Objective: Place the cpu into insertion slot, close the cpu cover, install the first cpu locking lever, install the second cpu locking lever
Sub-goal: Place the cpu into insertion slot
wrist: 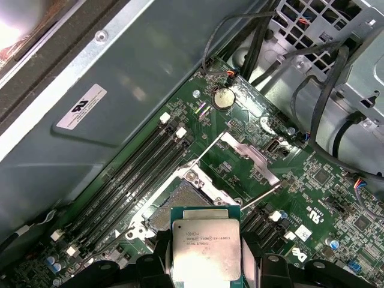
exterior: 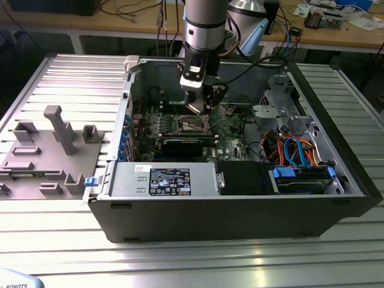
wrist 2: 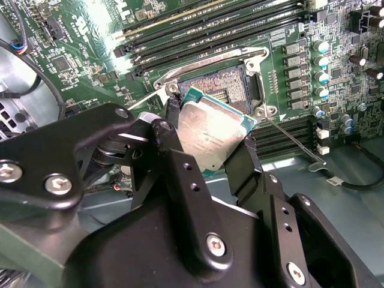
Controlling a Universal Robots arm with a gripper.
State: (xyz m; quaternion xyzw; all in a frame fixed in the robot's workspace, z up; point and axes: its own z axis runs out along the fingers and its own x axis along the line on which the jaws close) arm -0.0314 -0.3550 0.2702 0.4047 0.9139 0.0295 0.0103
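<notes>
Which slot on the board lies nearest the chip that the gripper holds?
The square insertion slot, with dark centre and silvery rim, right by the cpu; the long black slots lie farther off.

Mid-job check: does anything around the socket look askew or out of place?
The cpu, clamped in the gripper, hangs above the insertion slot with its edges turned against the slot's rim in both wrist views, so it looks askew. Nothing looks damaged.
</notes>
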